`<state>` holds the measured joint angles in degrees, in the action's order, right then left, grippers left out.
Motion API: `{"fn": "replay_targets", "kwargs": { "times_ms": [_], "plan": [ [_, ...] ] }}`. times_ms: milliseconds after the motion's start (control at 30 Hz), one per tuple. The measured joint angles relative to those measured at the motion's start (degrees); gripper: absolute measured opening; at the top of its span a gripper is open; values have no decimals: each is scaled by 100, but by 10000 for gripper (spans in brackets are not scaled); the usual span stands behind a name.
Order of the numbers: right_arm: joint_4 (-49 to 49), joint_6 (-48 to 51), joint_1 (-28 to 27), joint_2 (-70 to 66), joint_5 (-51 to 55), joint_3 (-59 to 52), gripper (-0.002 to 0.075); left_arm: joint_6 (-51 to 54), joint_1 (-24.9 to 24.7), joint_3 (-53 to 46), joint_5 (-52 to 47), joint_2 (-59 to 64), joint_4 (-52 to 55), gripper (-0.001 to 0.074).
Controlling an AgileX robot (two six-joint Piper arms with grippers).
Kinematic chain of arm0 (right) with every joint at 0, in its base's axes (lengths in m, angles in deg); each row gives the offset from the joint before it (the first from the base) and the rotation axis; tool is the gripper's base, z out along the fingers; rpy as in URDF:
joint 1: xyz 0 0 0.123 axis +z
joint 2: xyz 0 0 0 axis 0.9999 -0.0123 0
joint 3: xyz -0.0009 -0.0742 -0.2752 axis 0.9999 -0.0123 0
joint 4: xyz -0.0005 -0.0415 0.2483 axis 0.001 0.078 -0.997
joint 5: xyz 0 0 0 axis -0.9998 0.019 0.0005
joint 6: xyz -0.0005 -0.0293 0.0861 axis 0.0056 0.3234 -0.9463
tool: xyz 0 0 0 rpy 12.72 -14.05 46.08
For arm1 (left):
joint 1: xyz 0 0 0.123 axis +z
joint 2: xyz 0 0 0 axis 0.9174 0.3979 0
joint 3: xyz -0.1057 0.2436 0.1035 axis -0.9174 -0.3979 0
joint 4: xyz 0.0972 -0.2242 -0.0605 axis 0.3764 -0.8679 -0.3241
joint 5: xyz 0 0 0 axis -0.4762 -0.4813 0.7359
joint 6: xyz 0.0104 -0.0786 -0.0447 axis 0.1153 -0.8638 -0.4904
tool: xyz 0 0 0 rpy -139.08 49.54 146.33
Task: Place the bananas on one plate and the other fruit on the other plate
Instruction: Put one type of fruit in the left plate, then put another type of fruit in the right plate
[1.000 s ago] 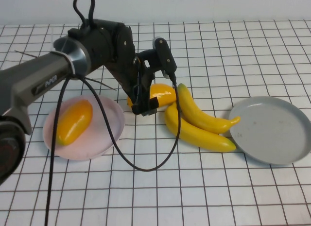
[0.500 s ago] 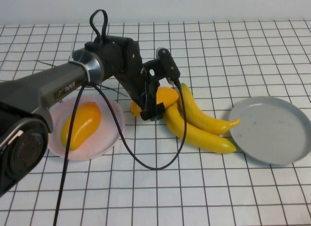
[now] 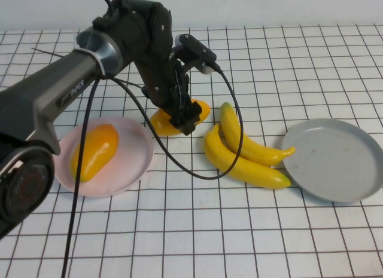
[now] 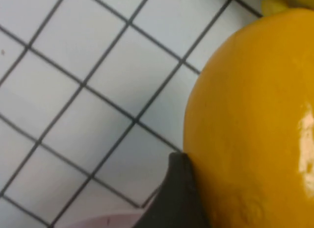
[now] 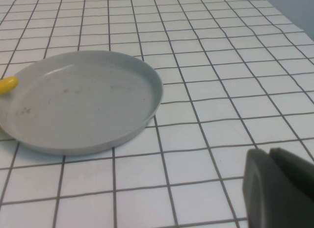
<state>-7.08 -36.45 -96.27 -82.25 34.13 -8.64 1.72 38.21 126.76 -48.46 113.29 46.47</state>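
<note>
I can make out pale lettering on the left arm's sleeve, too small for me to read. I count two bananas (image 3: 242, 151) lying side by side on the gridded table (image 3: 197, 242), between the pink plate (image 3: 133, 153) and the grey plate (image 3: 335, 159), one banana tip just touching the grey rim. I count two orange fruits: one (image 3: 93, 150) rests on the pink plate, the second (image 3: 164, 121) sits pinched in my left gripper (image 3: 184, 119), just beside the pink plate. My right gripper (image 5: 277, 189) hangs near the grey plate; its jaws are shut.
</note>
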Motion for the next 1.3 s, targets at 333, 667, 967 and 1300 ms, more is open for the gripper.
{"fn": "replay_targets", "kwargs": {
  "times_ms": [333, 667, 967, 1300],
  "plan": [
    [0, 0, 0, 0, 0, 0, -17, -1306, 0, -1201, -378, -1267, 943, 533],
    [0, 0, 0, 0, 0, 0, -17, -2323, 573, -3923, 1487, -2090, 672, 533],
    [0, 0, 0, 0, 0, 0, -16, -2224, 942, -4403, 2087, -2175, 151, 643],
    [0, 0, 0, 0, 0, 0, -16, -1518, 949, -4403, 2413, -3187, -201, 668]
  ]
}}
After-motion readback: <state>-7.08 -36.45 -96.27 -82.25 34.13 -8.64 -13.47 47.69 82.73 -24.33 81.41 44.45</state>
